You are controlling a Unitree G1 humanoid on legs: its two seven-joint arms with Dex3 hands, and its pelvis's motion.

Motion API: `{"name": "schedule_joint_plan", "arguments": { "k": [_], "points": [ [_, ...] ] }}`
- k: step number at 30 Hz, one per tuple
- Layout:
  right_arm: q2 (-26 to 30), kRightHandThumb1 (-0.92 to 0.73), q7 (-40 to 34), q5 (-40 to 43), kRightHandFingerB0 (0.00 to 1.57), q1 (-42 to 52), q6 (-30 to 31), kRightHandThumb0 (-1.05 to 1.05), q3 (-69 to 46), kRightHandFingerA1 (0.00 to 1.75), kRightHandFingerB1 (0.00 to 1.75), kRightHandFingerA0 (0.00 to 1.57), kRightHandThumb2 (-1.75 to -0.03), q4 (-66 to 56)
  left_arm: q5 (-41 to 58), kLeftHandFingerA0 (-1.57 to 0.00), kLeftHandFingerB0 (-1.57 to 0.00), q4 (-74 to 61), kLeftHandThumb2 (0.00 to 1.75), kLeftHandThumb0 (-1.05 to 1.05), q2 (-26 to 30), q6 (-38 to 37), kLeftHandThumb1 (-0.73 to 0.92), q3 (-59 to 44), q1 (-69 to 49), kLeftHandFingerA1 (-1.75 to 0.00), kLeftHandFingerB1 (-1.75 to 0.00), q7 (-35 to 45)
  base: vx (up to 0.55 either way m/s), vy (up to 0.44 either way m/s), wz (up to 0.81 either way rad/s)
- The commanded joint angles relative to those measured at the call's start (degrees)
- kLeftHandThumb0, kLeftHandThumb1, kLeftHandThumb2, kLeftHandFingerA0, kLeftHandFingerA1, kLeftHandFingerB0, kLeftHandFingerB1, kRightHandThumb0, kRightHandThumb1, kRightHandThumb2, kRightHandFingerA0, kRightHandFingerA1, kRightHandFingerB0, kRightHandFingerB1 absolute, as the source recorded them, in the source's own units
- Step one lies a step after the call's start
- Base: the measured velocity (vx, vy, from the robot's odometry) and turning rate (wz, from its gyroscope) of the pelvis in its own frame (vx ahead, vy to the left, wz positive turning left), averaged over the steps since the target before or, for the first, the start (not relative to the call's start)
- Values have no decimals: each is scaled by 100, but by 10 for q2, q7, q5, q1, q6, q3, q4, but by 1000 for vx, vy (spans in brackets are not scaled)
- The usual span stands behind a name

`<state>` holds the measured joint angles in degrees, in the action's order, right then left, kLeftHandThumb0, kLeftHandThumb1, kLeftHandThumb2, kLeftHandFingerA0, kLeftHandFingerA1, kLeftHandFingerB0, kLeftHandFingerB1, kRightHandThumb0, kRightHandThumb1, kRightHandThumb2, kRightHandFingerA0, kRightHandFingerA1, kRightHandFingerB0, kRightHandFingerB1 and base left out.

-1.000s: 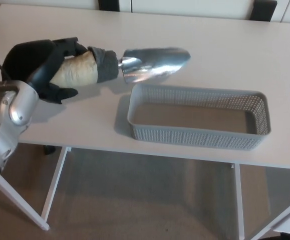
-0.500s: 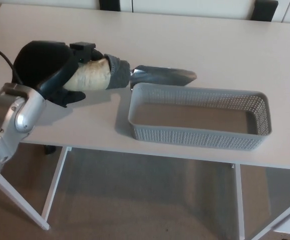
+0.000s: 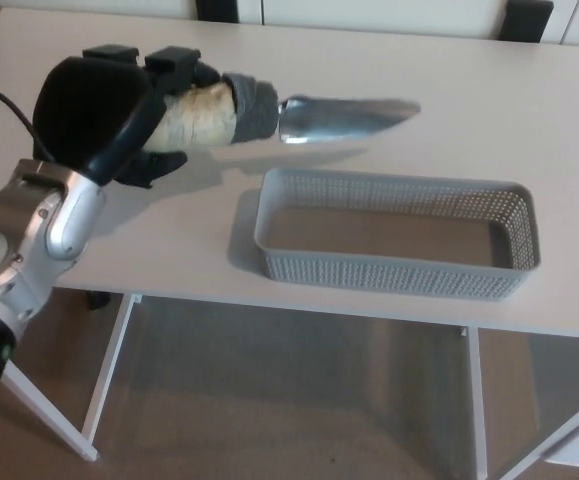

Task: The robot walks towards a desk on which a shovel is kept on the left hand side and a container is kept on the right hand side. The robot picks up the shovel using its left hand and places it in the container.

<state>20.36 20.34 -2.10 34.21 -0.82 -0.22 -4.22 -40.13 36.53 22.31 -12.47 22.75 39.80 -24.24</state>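
Head view, looking down on a pale table (image 3: 149,250). The robot's left hand (image 3: 104,115) comes in from the left edge, its black fingers (image 3: 174,68) wrapped tight around the tan handle of a shovel (image 3: 269,115). The shovel is lifted clear of the table and lies nearly level, its long axis running left to right: handle in the hand, shiny metal blade pointing toward the right edge. The blade tip hangs above bare tabletop, just beyond the far rim of the container (image 3: 399,235). This container is a grey perforated basket, long and shallow, sitting near the front edge, right of centre, with nothing in it. Its long side runs the same way as the shovel. The container lies right of the hand and nearer the front edge, so the shovel probably needs carrying rightward and toward the front edge before lowering. The right hand is not visible.
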Motion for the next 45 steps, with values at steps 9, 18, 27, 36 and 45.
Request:
{"name": "schedule_joint_plan", "arguments": {
  "k": [9,18,27,36,45],
  "points": [
    [10,-49,2,-7,49,-2,-5,-42,1,68,59,69,-90,-7,1,-90,-82,13,66,-24,7,-43,76,-35,1,-168,-62,-71,0,0,0],
    [16,-50,4,-16,49,-2,-7,-42,4,67,58,68,-90,-5,-20,-88,-70,-79,66,-24,44,-62,81,-28,-63,-172,-121,-54,0,0,0],
    [10,-48,2,-17,47,4,1,-38,9,67,58,67,-89,-7,27,-85,-67,-106,66,-24,57,-158,85,-53,-100,-171,-119,-54,0,0,0],
    [12,-49,4,-18,47,-1,-8,-42,12,67,58,66,-90,6,139,-78,-74,-93,63,-20,51,-229,85,-66,-109,-175,-99,63,0,0,0],
    [13,-48,3,-25,48,-3,-6,-40,18,68,58,68,-90,9,170,-82,-72,-111,70,-9,57,-196,84,-44,-95,-167,-126,196,0,0,0]
  ]
}}
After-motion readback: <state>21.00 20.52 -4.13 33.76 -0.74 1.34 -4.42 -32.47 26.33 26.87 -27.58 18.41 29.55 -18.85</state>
